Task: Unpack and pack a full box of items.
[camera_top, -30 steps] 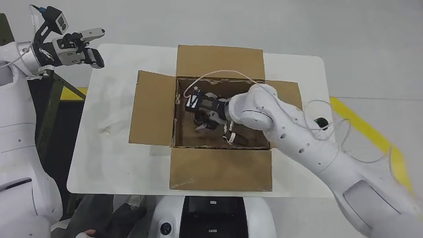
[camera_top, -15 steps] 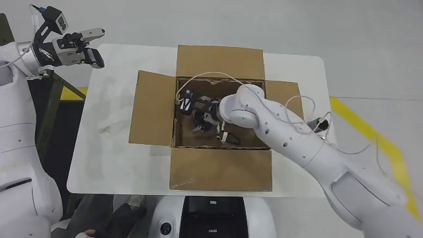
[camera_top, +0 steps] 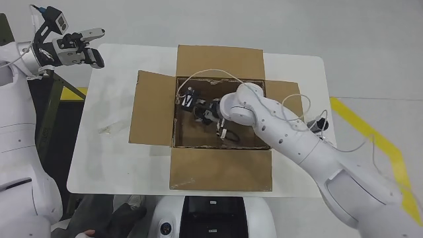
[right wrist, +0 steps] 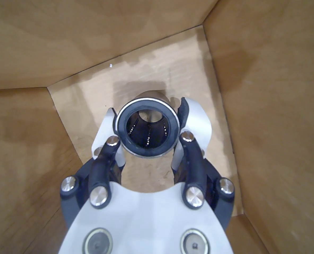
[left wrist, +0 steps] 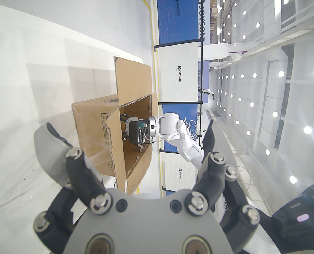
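While clamping the bearing, right hand shifted leftward in box

In the top view the right arm covers much of the cardboard box floor. The right gripper inside can be made out. In the right wrist view the linear bearing hides its own far end. Whether it touches the floor cannot be told.
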### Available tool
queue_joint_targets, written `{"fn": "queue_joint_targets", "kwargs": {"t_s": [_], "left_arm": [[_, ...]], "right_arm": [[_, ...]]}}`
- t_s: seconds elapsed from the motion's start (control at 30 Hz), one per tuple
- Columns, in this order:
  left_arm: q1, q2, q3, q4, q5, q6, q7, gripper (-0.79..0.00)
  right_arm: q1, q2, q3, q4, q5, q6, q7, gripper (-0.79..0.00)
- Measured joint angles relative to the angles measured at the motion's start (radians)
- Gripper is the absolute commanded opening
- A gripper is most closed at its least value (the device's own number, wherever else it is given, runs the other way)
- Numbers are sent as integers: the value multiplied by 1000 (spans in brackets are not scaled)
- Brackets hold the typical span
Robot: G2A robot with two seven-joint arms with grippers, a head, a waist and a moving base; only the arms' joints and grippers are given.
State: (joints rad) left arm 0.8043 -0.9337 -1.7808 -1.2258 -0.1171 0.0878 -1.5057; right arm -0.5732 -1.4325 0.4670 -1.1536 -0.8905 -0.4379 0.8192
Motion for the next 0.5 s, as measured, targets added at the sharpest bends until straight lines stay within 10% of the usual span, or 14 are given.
{"fn": "queue_joint_targets", "kwargs": {"t_s": [0.13,0.5], "left_arm": [[0,0,0,0,0,0,0,0],[0,0,0,0,0,0,0,0]], "right_arm": [[-16,14,29,-57,-28,13,24,-785],[-168,104,201,-375,-127,32,97,-785]]}}
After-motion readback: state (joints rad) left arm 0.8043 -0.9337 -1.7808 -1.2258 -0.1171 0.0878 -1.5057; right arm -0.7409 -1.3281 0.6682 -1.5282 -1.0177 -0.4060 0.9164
